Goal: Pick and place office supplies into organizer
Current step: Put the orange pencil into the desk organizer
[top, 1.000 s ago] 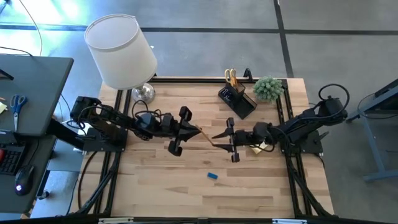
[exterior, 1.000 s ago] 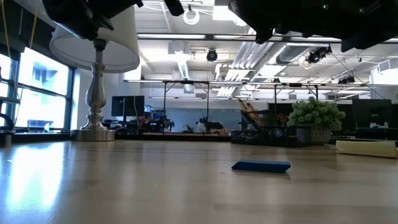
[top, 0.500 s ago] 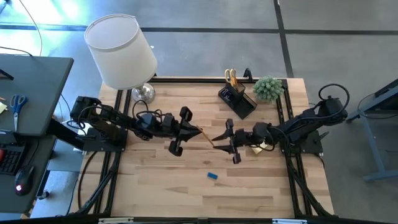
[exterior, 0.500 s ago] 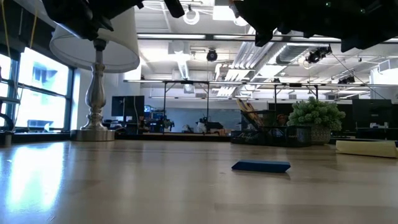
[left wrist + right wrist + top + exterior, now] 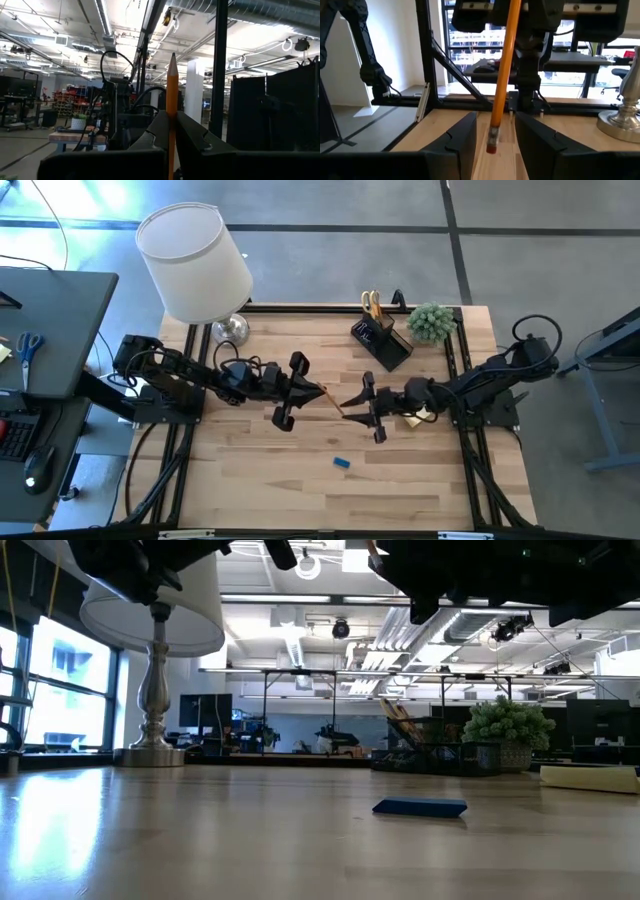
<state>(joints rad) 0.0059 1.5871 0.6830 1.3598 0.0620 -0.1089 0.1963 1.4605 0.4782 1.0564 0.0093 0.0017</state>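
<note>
pencil (image 5: 503, 75) pinched in left fingers (image 5: 192, 137), eraser end between right fingers (image 5: 540, 142)

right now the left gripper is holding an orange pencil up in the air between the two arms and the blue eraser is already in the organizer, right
Not quite. The left gripper does grip the orange pencil in the air between the arms, but the blue eraser is not in the organizer. The high view shows it lying on the bare table, well in front of the organizer; the low view shows it flat on the wood too.
</note>
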